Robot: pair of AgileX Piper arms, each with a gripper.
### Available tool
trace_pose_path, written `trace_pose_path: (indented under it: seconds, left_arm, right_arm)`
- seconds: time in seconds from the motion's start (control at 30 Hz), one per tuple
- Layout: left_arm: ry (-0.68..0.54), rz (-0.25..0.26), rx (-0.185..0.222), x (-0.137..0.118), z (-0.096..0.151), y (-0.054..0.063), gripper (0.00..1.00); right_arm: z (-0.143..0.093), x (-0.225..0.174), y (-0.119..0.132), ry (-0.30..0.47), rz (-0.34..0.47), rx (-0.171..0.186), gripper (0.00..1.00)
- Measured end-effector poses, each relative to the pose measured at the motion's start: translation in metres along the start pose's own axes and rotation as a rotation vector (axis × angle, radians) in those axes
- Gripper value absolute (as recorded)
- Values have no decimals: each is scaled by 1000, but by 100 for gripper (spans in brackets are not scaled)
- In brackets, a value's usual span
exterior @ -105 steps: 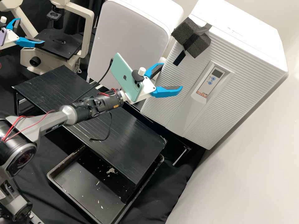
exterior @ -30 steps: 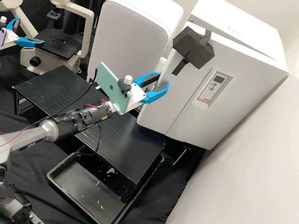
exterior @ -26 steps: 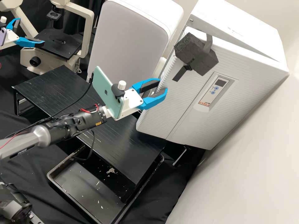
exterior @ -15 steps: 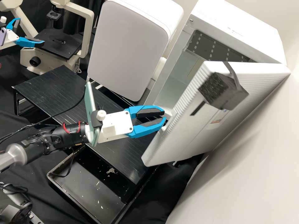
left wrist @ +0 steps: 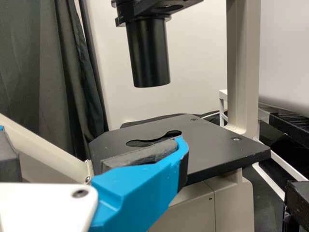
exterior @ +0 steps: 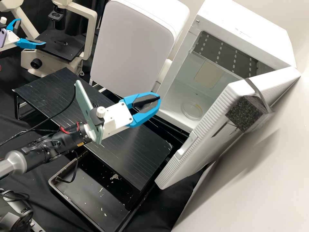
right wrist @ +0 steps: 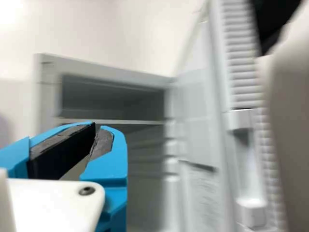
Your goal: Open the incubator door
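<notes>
- door just swung way wider, so we're basically done
- right gripper near incubator, fingertips seemingly pressed together
- left gripper well apart from it, spread

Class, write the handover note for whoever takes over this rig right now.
Left hand: open, empty, at the microscope stage.
Right hand: shut, empty, in front of the incubator, apart from its door.
Incubator door: stands wide open, foam block on its outer face; round clear dish inside.
Done: door open.
Left to do: apparently nothing; perhaps park the right hand.
</notes>
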Motion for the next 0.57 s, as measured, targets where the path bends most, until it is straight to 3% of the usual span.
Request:
trace_pose_path:
  seconds: [0.23, 0.57]
  left_arm:
    - [0, 0, 0, 0, 0, 0, 100]
    - [0, 0, 0, 0, 0, 0, 100]
  right_arm:
    - [3, 3, -21, 27, -111, 27, 100]
    - [11, -6, -47, 103, -171, 191, 100]
